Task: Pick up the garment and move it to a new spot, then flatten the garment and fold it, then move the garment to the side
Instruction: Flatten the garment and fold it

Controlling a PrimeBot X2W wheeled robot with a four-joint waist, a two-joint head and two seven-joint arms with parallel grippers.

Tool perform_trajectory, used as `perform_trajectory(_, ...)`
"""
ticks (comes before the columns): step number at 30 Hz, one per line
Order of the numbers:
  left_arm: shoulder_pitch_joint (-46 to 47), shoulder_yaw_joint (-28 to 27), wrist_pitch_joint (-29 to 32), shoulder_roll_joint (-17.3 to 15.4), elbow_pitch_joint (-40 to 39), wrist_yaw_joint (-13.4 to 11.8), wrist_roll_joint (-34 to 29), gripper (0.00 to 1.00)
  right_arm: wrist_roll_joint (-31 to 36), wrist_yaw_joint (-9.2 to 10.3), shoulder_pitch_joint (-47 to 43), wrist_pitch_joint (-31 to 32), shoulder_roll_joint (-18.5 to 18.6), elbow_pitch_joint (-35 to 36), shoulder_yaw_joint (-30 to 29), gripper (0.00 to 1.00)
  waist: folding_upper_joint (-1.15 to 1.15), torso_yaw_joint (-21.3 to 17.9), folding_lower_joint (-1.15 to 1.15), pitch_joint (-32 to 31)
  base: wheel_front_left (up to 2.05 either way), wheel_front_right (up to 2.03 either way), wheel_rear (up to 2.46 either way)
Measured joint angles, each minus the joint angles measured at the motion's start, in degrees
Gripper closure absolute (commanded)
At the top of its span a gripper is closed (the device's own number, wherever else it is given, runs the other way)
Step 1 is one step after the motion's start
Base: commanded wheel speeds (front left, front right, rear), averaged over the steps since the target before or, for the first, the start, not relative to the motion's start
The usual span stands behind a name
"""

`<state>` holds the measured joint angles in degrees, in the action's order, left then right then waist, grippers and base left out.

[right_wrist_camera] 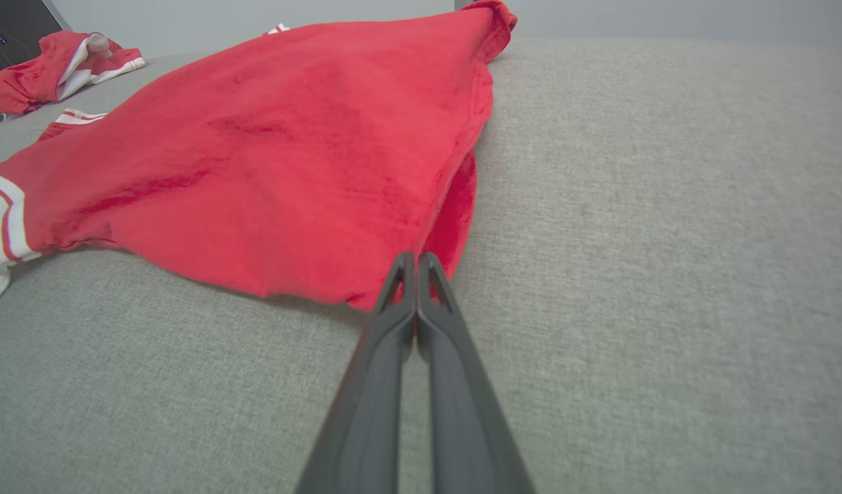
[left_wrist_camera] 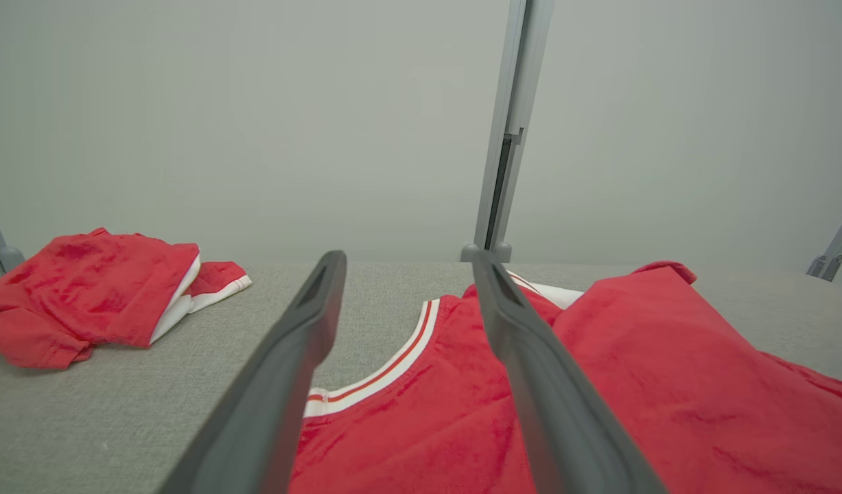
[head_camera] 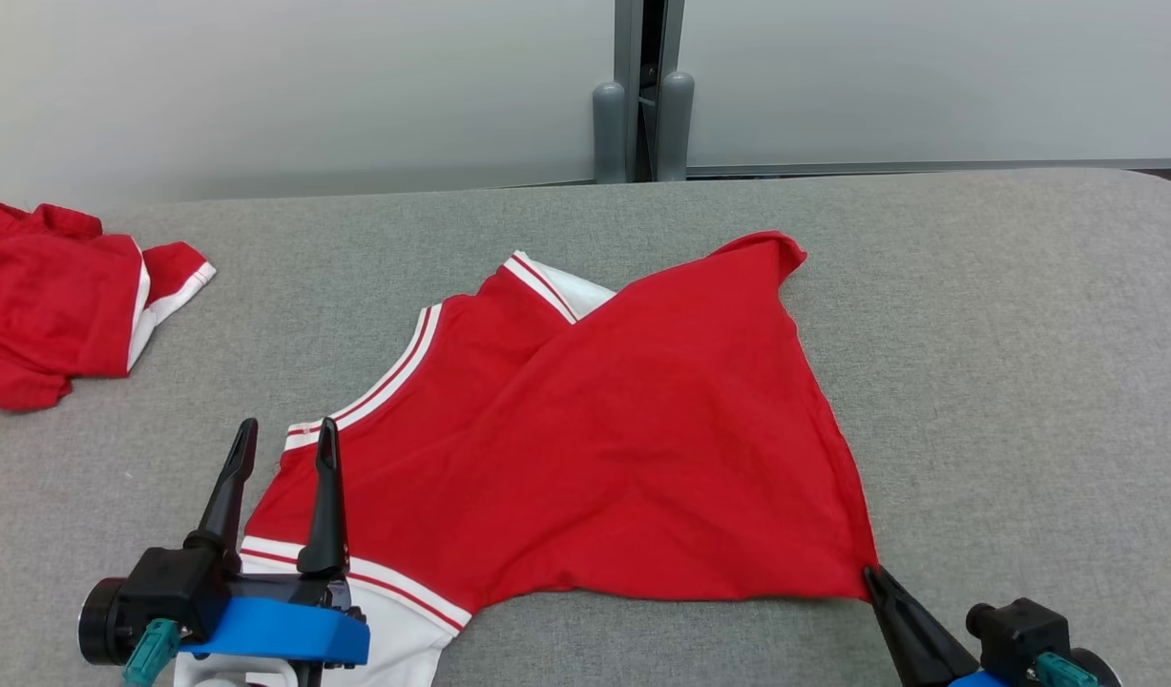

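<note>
A red, white-trimmed garment lies spread, partly folded over itself, in the middle of the grey tabletop. The right hand pinches its near right corner, fingers pressed together low on the cloth — the left hand hovers, fingers spread wide, over the striped near left edge. A second red garment lies crumpled at far left, well apart.
</note>
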<state>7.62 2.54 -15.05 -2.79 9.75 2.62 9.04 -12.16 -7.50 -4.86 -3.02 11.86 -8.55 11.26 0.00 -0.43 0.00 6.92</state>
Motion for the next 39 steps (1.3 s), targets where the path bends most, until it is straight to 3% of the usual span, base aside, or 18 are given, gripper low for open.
perform_trajectory(13, -0.2, -0.1, 0.0, 0.0, 0.0, 0.0, -0.1, 0.0, 2.1, 0.0, 4.5, -3.6, 0.3, -11.9, -6.0, 1.0, 0.0, 3.7, 0.0, -0.2, 0.0, 0.0, 0.0)
perform_trajectory(14, -0.3, -0.1, 0.0, 0.0, 0.0, 0.0, -0.1, 0.0, 2.1, 0.0, 4.6, -3.7, 0.2, -12.7, -6.1, 0.93, 0.0, 3.8, 0.0, -0.2, 0.0, 0.0, 0.0)
perform_trajectory(15, -0.5, -0.2, 0.0, 0.0, 0.0, 0.0, -0.1, 0.0, 2.1, 0.0, 4.7, -4.0, 0.1, -13.5, -6.2, 0.65, 0.0, 3.8, 0.0, -0.3, 0.0, 0.0, 0.0)
perform_trajectory(16, -0.6, -0.2, 0.0, 0.0, 0.0, 0.0, -0.1, 0.0, 2.0, 0.0, 4.7, -4.6, -0.1, -13.9, -6.2, 0.13, 0.0, 3.9, 0.0, -0.4, 0.0, 0.0, 0.0)
perform_trajectory(17, -0.6, -0.2, 0.0, 0.0, 0.0, 0.0, -0.1, 0.0, 1.9, 0.0, 4.8, -5.2, -0.3, -14.1, -6.2, 0.0, 0.0, 3.9, 0.0, -0.5, 0.0, 0.0, 0.0)
perform_trajectory(26, -0.7, -0.4, 0.0, 0.0, -0.1, 0.0, -0.3, 0.0, 3.6, 0.0, 10.2, -9.0, 0.8, -12.0, -7.5, 0.0, 0.0, 3.9, 0.0, -0.8, 0.0, 0.0, 0.0)
perform_trajectory(39, 0.9, 0.6, 0.0, 0.0, -0.4, 0.0, -0.1, 0.0, 6.2, 0.0, 25.5, 2.7, 3.6, -20.7, -0.5, 0.0, 0.0, 5.2, 0.0, 2.0, 0.0, 0.0, 0.0)
